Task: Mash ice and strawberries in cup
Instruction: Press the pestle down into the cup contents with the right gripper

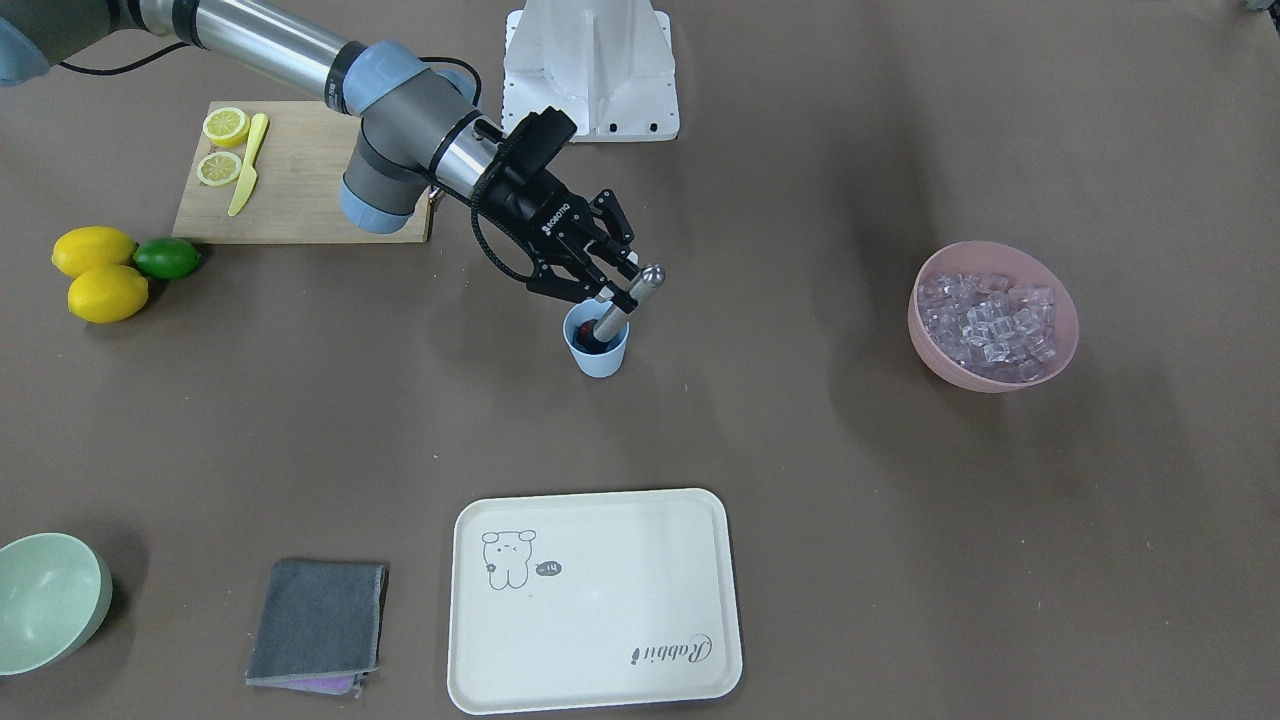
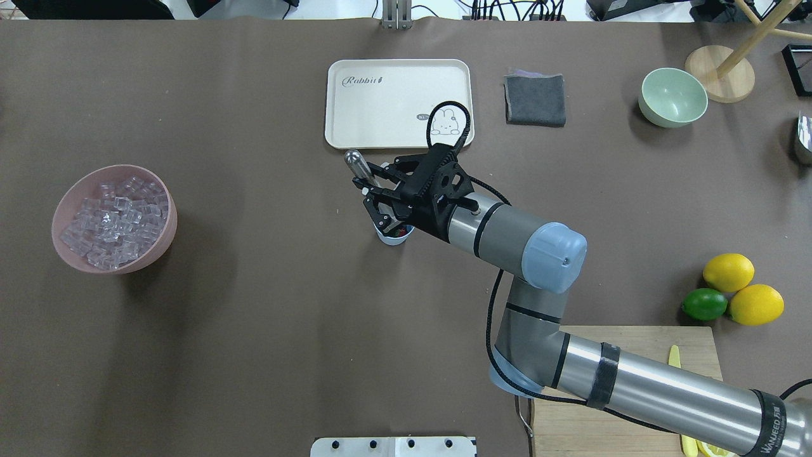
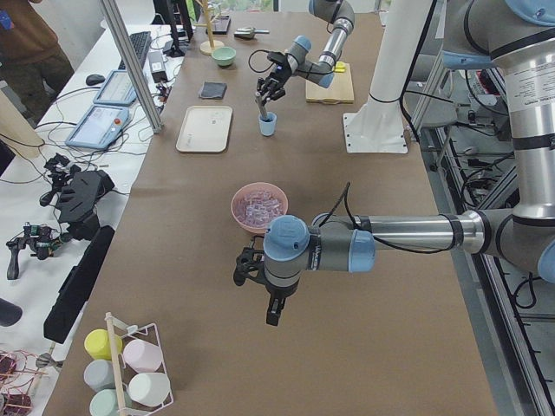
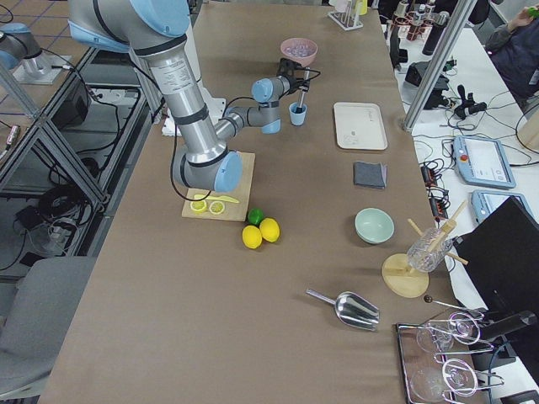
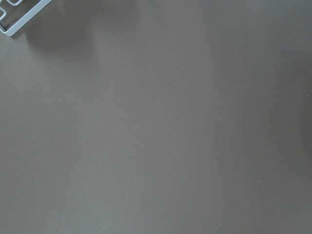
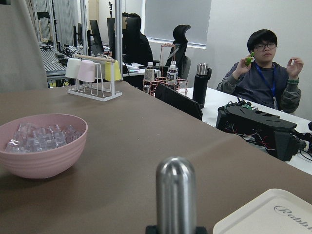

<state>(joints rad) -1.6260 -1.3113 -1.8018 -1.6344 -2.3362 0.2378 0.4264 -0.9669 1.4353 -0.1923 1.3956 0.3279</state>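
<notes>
A long table [image 2: 254,355] covered in brown paper fills the middle of the room; white desks [image 3: 74,97] with screens run alongside it; reddish floor tiles [image 4: 29,15] show past one end; a black office chair [image 6: 181,39] stands near a pale wall [image 6: 292,19]; the light is even.

**Light:** bright, even and diffuse, from above; colours neutral.
**Shadows:** soft-edged and faint on the brown bench [image 1: 800,450], broadest beside the pink bowl [image 1: 950,368].
**Glare:** small highlight on the tip of the metal rod [image 1: 640,288]; long sheen on the steel arm tube [image 2: 672,387], lower right of the overhead view; the ice [image 1: 990,320] glints.
**Focus:** fixed views sharp throughout.
**Right wrist view:** rod at bottom centre blurred, room behind clearer.
**Left wrist view:** flat, textureless brown, with a dim patch at upper left below a white frame corner [image 5: 19,17].
**Side views:** wide-angle; posts lean toward the frame edges.
</notes>
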